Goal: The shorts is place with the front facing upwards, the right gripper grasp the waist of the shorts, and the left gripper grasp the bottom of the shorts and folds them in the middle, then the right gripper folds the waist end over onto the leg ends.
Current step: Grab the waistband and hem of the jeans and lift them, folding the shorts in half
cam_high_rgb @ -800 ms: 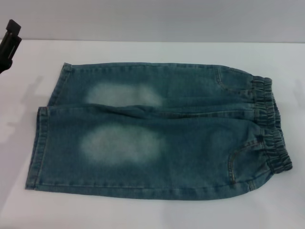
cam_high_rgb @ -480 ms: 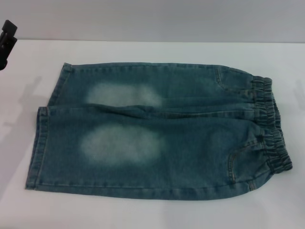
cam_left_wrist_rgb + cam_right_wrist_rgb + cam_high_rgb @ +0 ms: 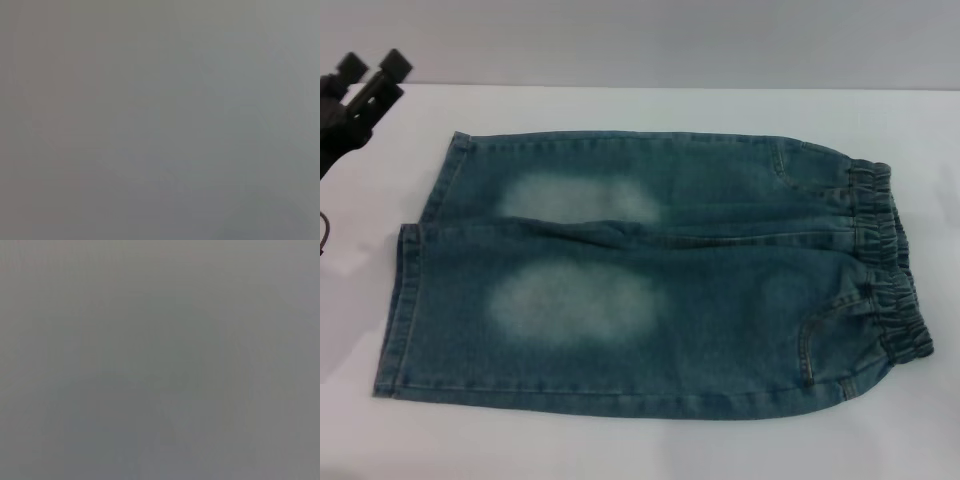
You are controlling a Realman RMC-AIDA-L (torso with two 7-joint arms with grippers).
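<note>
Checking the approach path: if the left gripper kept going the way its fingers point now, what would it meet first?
Probably nothing. The left gripper, open at the table's far left edge, points up and right toward the wall, away from the shorts. Depth is unclear.

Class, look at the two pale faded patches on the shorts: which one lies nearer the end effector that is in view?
The smaller, farther patch, on the leg toward the table's back edge. The left end effector hovers beyond that leg's hem; the larger patch lies on the nearer leg.

Faded blue-green denim shorts spread flat, front up, elastic waist rightward, straight leg hems leftward, unfolded.
</note>
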